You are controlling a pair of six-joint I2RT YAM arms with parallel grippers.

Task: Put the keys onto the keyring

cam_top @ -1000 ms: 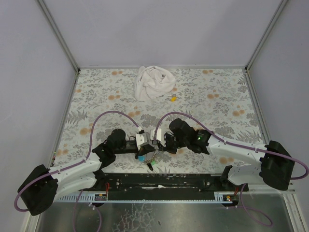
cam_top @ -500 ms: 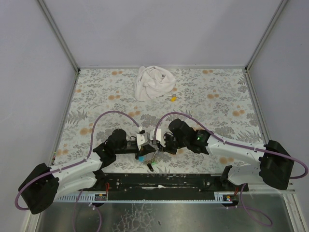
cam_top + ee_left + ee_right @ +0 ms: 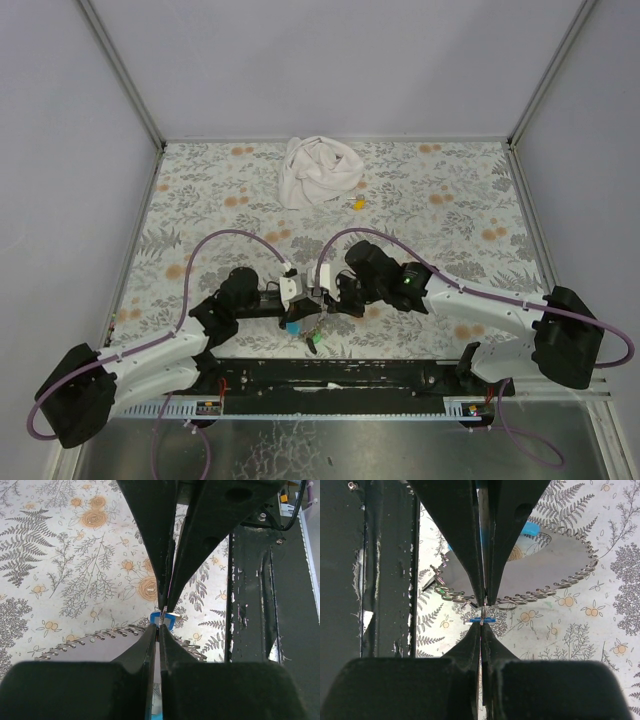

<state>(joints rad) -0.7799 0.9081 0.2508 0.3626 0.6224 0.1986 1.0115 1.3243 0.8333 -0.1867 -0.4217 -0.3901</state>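
Looking down from above, the two arms meet nose to nose over the near part of the flowered table (image 3: 450,190). The left gripper (image 3: 303,296) and the right gripper (image 3: 331,300) are nearly touching, just ahead of the black rail (image 3: 350,375). This view shows the keys dangling under that meeting point: a blue-capped key (image 3: 293,326), with a green-capped key (image 3: 313,341) just beside it and lower. It also takes in the crumpled white cloth (image 3: 318,172) at the far edge and a small yellow scrap (image 3: 357,203) near it, both well away from the arms. What it cannot show is the pinch itself, which is too small from up there. The wrist cameras fill that in. From the right wrist, each pair of fingers narrows to a point and the two points face each other tip to tip. Caught between them is a thin bit of metal with a blue sliver across it, the keyring (image 3: 482,620). Behind it spreads the grey strap (image 3: 545,565), edged with a row of small metal loops, with a fleck of green at its left end. The left wrist shows the same meeting from the other side. Both sets of jaws are clenched tight with no gap showing, each nipping that thin ring.
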